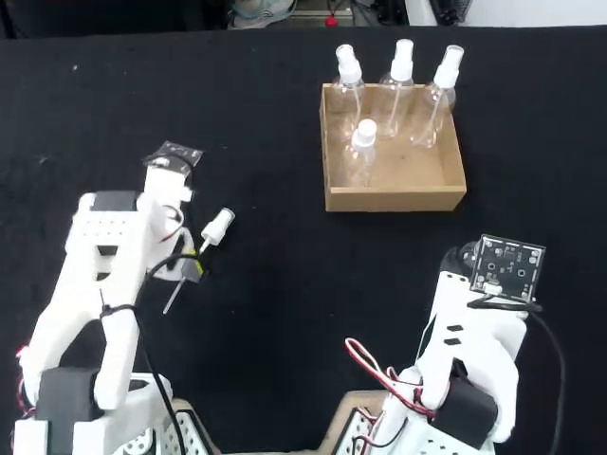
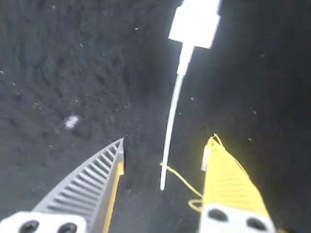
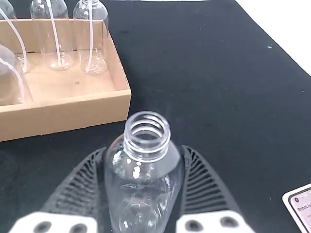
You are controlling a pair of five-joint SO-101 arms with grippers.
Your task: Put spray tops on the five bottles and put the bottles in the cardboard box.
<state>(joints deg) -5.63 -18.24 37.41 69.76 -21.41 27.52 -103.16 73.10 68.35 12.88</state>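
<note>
The printed tag [image 3: 299, 206] is too small to read; the right gripper [image 3: 146, 151] clamps a clear open-necked bottle [image 3: 143, 184], and the left gripper [image 2: 167, 141], spread wide, straddles the white spray top [image 2: 193, 24] at eight o'clock from the cardboard box [image 1: 394, 199].

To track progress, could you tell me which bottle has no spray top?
The bottle in the right gripper: its neck is open, while the four in the box are capped.

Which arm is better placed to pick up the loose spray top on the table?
Left. The left gripper, open, straddles the tube of the spray top; the right gripper is shut on the uncapped bottle.
</note>
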